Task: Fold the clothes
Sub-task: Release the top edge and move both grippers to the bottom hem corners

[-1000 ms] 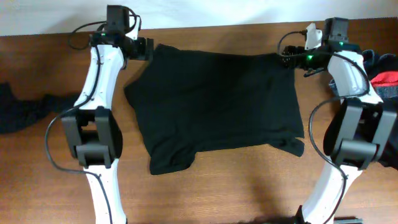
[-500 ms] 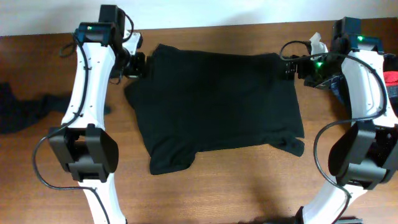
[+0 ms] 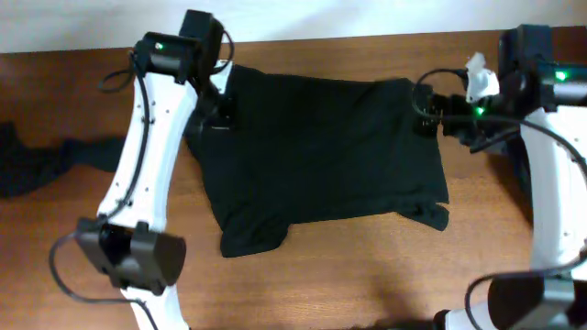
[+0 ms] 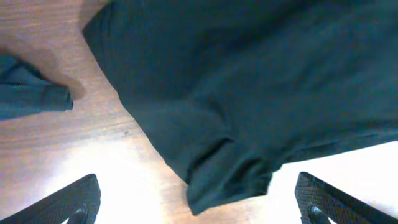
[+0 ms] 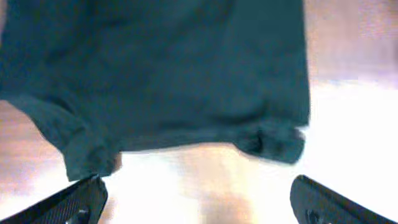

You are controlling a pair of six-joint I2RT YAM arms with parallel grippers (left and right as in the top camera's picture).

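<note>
No legible text, seemingly

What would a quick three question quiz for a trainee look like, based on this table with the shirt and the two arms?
1. True or false: the black shirt lies spread out on the table.
2. Where is the other dark garment? A: draped over the shirt. B: on the table, apart from the shirt, on the left arm's side. C: on the floor.
3. Fill in: the left gripper and the right gripper each hold nothing, and their jaws stand ___.

Key: 1 true; 2 B; 3 open.
</note>
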